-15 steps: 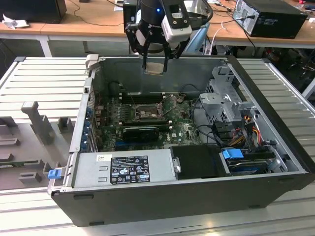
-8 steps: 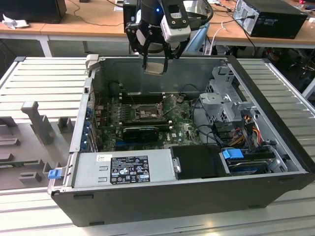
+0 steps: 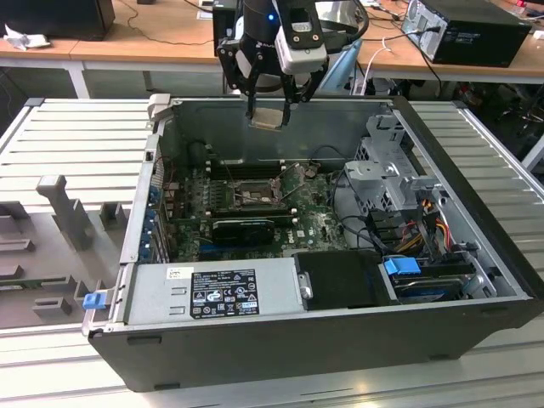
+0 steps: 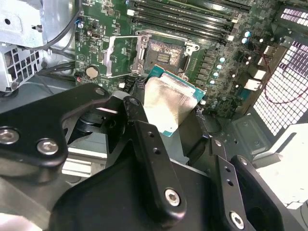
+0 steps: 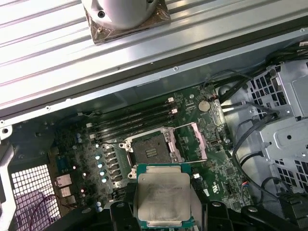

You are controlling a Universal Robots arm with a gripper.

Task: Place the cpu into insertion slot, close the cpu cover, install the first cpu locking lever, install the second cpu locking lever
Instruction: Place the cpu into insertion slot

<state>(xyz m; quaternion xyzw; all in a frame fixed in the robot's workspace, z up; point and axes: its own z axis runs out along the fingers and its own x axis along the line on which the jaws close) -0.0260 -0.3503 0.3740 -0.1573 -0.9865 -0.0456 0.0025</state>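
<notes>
cpu (image 3: 269, 119) gripped by its edges in the hand (image 3: 269, 107), hanging above the open case (image 3: 340, 331), well clear of the insertion slot (image 5: 149, 150). Slot empty, cpu cover (image 5: 189, 142) flipped open (so ready to receive). By my read, none of the four steps is done yet.

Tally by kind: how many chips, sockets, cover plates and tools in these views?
Silver-topped square cpu chip, held in the tool: 1
Black square insertion slot, vacant: 1
Dull silver hinged cpu cover, open: 1
Black fingered tool: 1
Total: 4
</notes>
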